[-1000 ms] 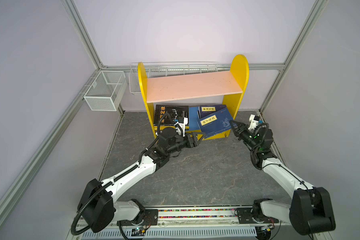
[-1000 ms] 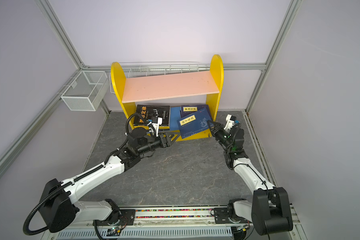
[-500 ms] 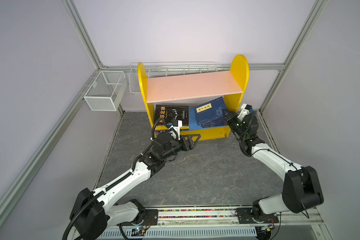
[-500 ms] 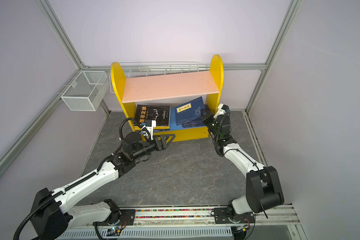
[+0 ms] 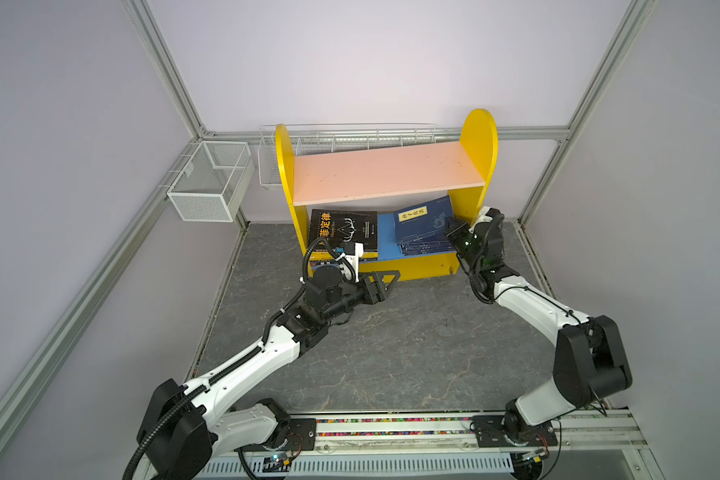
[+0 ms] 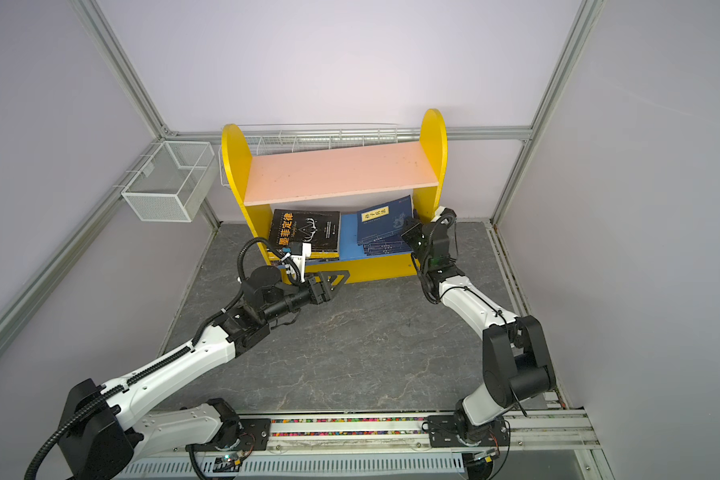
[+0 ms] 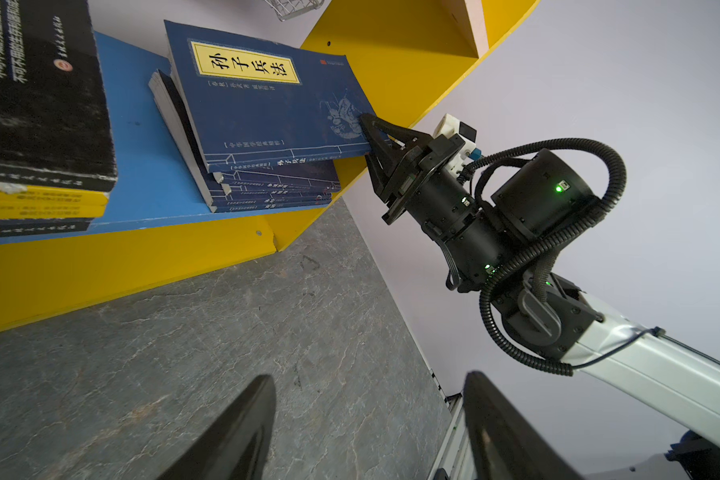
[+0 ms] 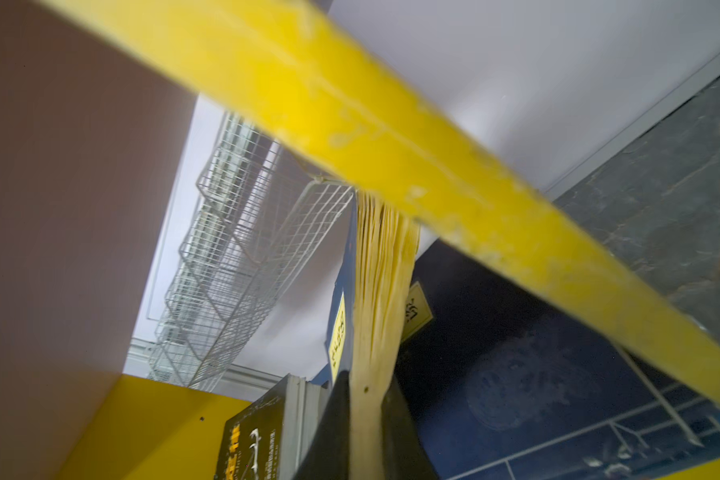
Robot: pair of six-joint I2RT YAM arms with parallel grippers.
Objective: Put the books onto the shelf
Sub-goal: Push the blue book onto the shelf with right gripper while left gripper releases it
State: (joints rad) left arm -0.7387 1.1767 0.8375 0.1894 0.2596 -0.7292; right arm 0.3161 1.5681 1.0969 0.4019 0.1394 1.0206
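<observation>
The shelf (image 5: 387, 174) (image 6: 341, 174) stands at the back, with a pink upper board and a blue lower board (image 5: 385, 237). My right gripper (image 5: 454, 228) (image 6: 408, 232) (image 7: 368, 137) (image 8: 366, 399) is shut on the corner of a navy book (image 5: 422, 222) (image 6: 385, 218) (image 7: 267, 99). That book lies tilted on a stack of navy books (image 7: 275, 191) on the lower board. A black book (image 5: 344, 228) (image 6: 306, 230) tops a second pile at the left. My left gripper (image 5: 391, 276) (image 6: 341, 276) (image 7: 368, 415) hangs open and empty over the floor before the shelf.
A white wire basket (image 5: 211, 187) hangs on the left frame and a long one (image 5: 350, 137) runs behind the shelf. The shelf's yellow side panel (image 8: 391, 137) is close to my right wrist. Grey marbled floor (image 5: 412, 345) lies between the arms.
My right gripper has carried the navy book from the shelf's front edge up and back onto the stack on the lower board. The left gripper has stayed about where it was.
</observation>
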